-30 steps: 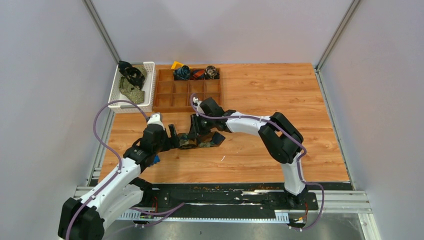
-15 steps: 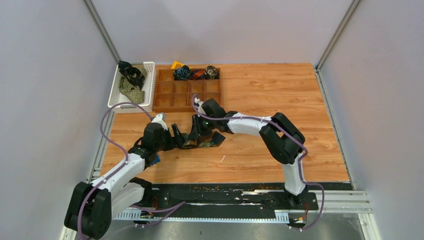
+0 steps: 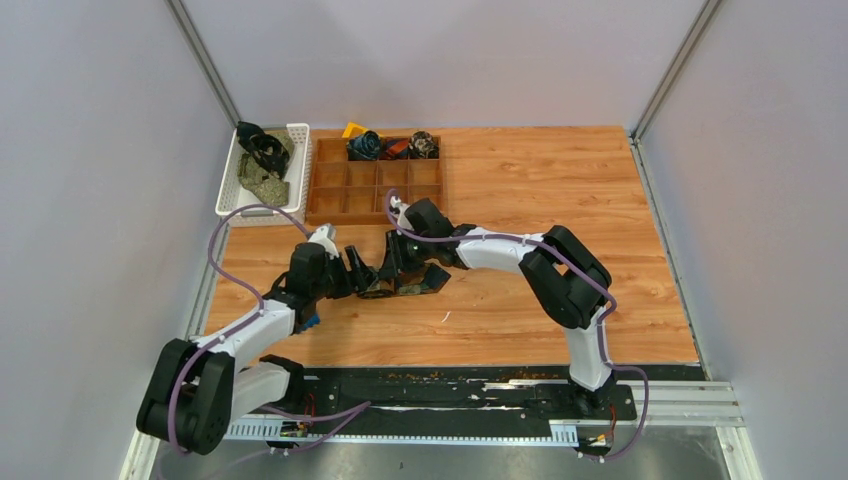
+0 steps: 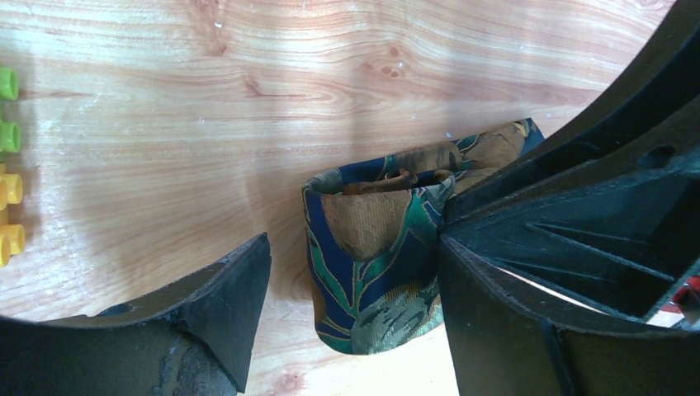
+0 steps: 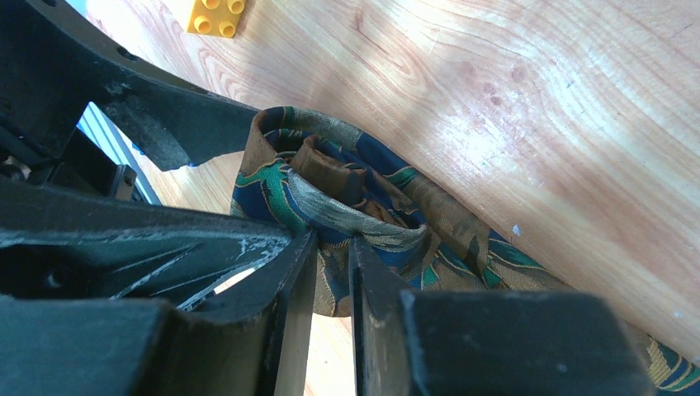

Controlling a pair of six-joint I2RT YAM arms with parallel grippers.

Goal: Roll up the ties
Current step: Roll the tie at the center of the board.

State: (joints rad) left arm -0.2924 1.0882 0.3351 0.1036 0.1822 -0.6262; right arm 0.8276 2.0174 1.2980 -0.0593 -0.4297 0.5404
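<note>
Green-navy tie (image 4: 371, 256) on tabletop (image 3: 560, 180), looks approx. half rolled: right hand (image 5: 328, 256) pinches its coil, left hand (image 4: 347, 268) spread round it. Three rolls (image 3: 392, 146) in tray (image 3: 345, 195); basket (image 3: 298, 175) ties (image 3: 263, 165) not yet done.

Lettering, labels, numbers: none legible. Tie (image 4: 371, 272) shows leaf pattern only (no writing); arm casings (image 3: 495, 248) appear unmarked, though small in view.

Left fingers (image 4: 216, 323) apart, right fingers (image 5: 376, 318) seemingly pinched

Woven, faintly sheeny cloth tie (image 4: 371, 272) on smooth glossy wood table (image 4: 165, 124)
</note>
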